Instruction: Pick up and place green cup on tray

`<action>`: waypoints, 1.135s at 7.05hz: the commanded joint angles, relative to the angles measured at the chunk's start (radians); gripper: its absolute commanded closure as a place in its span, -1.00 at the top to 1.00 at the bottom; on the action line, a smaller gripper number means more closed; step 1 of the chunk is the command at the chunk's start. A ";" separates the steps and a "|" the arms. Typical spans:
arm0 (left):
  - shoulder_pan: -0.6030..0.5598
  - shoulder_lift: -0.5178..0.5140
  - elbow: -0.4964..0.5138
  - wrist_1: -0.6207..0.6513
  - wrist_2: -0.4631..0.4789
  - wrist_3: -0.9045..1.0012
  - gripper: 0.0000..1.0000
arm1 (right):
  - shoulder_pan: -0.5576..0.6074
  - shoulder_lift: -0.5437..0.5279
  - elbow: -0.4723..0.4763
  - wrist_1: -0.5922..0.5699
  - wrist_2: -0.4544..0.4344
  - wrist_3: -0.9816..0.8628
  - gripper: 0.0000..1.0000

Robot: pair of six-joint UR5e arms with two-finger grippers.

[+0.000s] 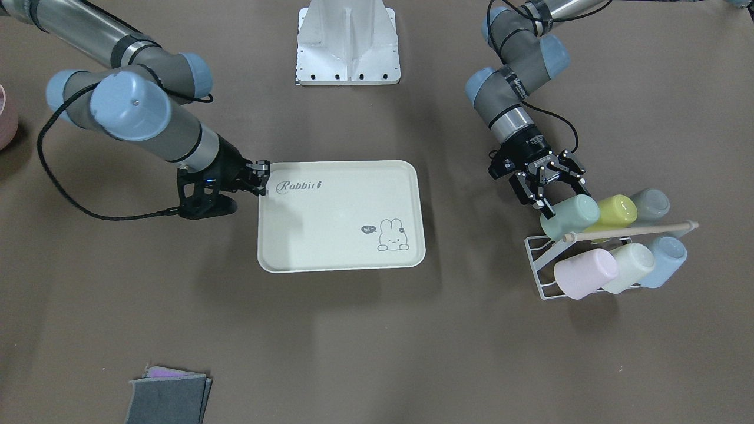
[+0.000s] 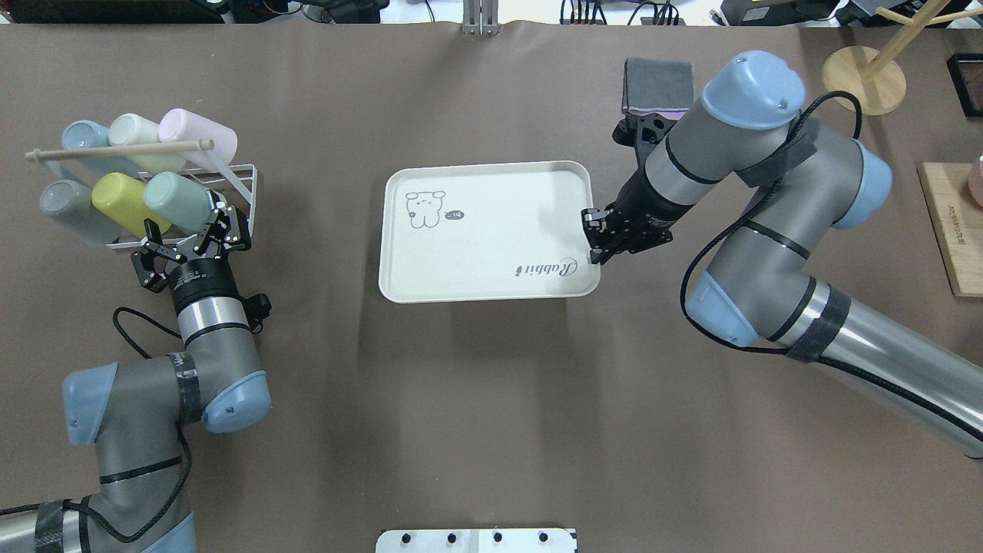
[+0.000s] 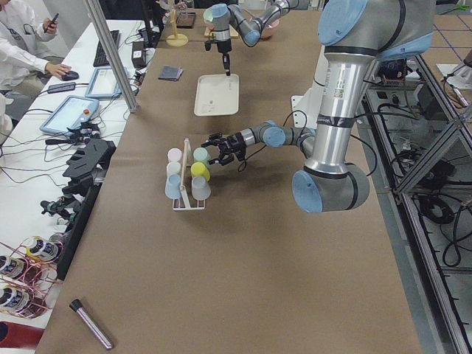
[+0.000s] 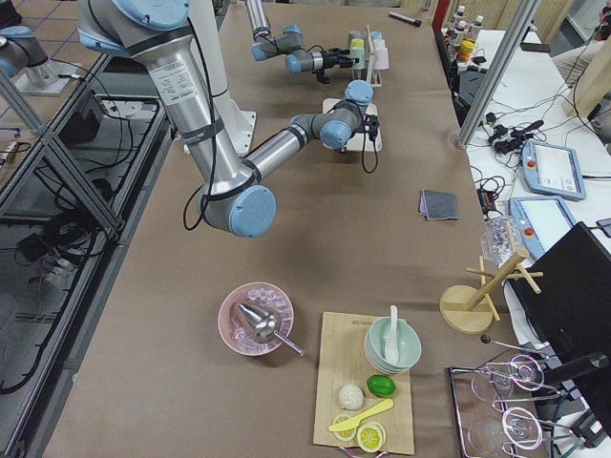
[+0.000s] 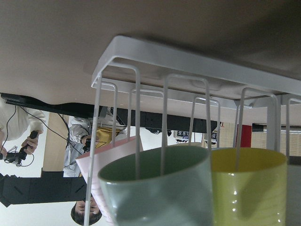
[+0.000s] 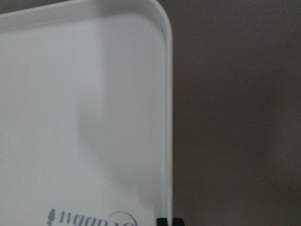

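1. One green cup (image 1: 570,217) is laid in the rack (image 1: 533,268), right of frame.
2. Left gripper (image 1: 565,200) is spread about its end.
3. Right gripper (image 1: 265,172) is pressed together at the tray (image 1: 341,235) edge.

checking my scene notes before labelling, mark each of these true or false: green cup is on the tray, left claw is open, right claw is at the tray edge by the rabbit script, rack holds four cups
1. The green cup is on the tray. False: it lies on its side in the white rack, next to the yellow cup.
2. The left claw is open. True: its fingers are spread at the green cup's end.
3. The right claw is at the tray's edge by the "Rabbit" script. True.
4. The rack holds four cups. False: it holds six, in two rows of three.
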 commanded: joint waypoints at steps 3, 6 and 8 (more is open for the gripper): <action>-0.013 -0.033 0.061 0.002 0.030 -0.004 0.97 | -0.153 0.054 -0.001 0.008 -0.162 0.139 -1.00; -0.014 -0.034 0.092 0.002 0.045 -0.022 0.97 | -0.183 0.051 -0.008 0.008 -0.202 0.159 -0.60; -0.034 -0.034 0.092 0.002 0.052 -0.022 0.97 | -0.175 0.046 -0.001 0.009 -0.202 0.171 0.99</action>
